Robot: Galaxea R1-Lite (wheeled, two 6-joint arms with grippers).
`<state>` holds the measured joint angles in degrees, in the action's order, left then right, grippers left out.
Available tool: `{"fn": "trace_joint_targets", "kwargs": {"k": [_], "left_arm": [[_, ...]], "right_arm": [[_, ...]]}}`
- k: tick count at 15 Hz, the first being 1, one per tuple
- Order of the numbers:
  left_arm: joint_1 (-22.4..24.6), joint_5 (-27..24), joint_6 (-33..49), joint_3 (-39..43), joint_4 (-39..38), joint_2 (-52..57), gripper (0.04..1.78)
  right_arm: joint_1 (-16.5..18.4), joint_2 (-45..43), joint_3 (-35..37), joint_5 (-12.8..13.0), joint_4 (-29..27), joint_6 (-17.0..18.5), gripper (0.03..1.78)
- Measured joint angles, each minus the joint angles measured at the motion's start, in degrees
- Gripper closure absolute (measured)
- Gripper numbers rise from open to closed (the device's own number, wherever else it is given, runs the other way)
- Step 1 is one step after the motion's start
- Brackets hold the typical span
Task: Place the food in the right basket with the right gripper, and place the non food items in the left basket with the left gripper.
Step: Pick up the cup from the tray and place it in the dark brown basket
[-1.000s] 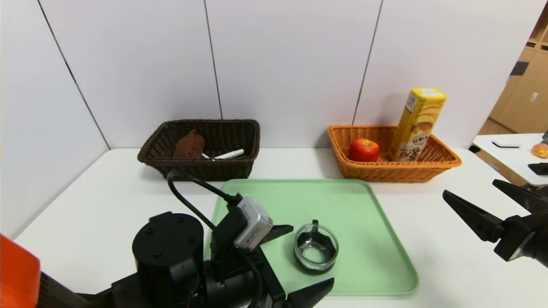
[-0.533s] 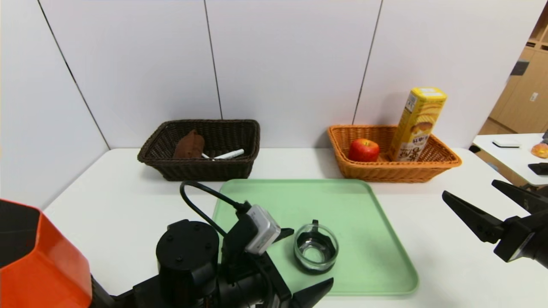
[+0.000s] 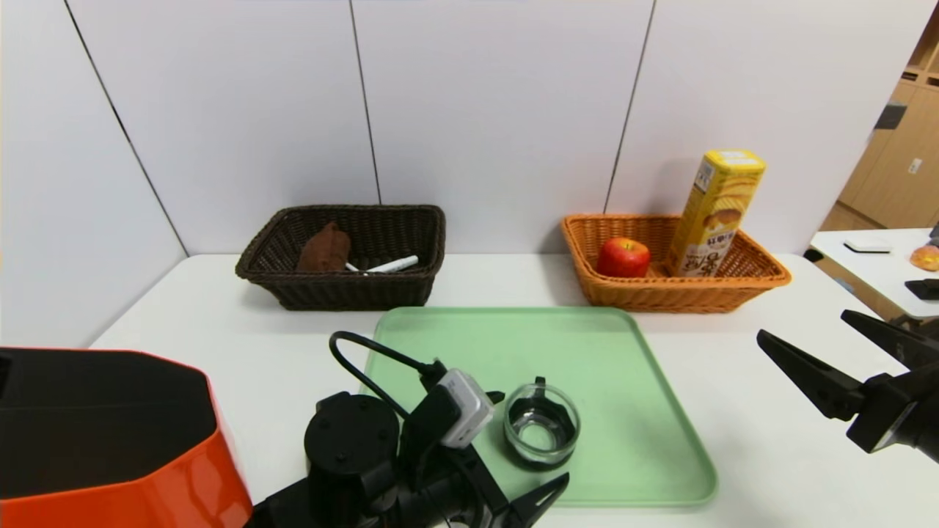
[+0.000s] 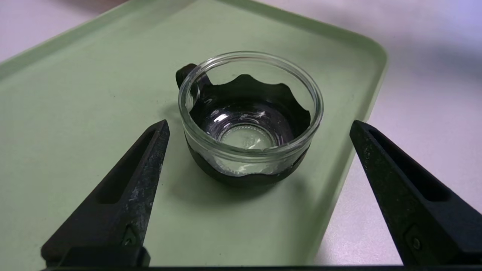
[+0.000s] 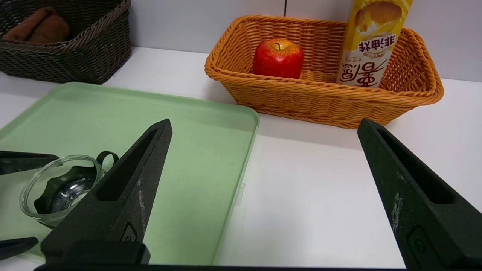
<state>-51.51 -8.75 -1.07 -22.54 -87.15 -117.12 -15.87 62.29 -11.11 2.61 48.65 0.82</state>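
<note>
A small glass cup with a black sleeve and handle (image 3: 541,425) stands on the green tray (image 3: 601,352); it also shows in the left wrist view (image 4: 250,116) and the right wrist view (image 5: 62,190). My left gripper (image 3: 532,440) is open, its fingers apart on either side just short of the cup (image 4: 258,128). My right gripper (image 3: 807,341) is open and empty over the table right of the tray (image 5: 263,126). The brown left basket (image 3: 345,253) holds a brown cloth (image 3: 323,248) and a white pen (image 3: 389,265). The orange right basket (image 3: 671,275) holds a red apple (image 3: 623,257) and a yellow snack box (image 3: 715,213).
The white table (image 3: 220,352) ends at a white wall behind the baskets. An orange and black part of my left arm (image 3: 103,433) fills the front left corner. A side table (image 3: 873,271) with small items stands at the far right.
My left arm has slid right and forward, bringing its open gripper closer around the cup. The right gripper has not moved.
</note>
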Motion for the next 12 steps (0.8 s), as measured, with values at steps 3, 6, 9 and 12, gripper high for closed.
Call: {"fn": "trace_joint_targets", "kwargs": {"k": [3,6,9,12], "left_arm": [[0.0,0.02,0.06,-0.35,-0.02,-1.16,0.13],[0.0,-0.01,0.02,-1.21,-0.02,-1.93,0.13],[0.0,0.21,0.02,-3.69,-0.02,-2.89,0.13],[0.0,0.38,0.02,-4.79,-0.02,-4.17,0.13]], "right_arm": [[0.0,-0.02,-0.02,-0.07,-0.01,-0.05,0.11],[0.0,-0.04,0.0,-0.07,0.0,0.04,0.11],[0.0,-0.11,0.17,-0.09,0.0,0.06,0.11],[0.05,-0.11,0.34,-0.09,0.0,0.15,0.11]]}}
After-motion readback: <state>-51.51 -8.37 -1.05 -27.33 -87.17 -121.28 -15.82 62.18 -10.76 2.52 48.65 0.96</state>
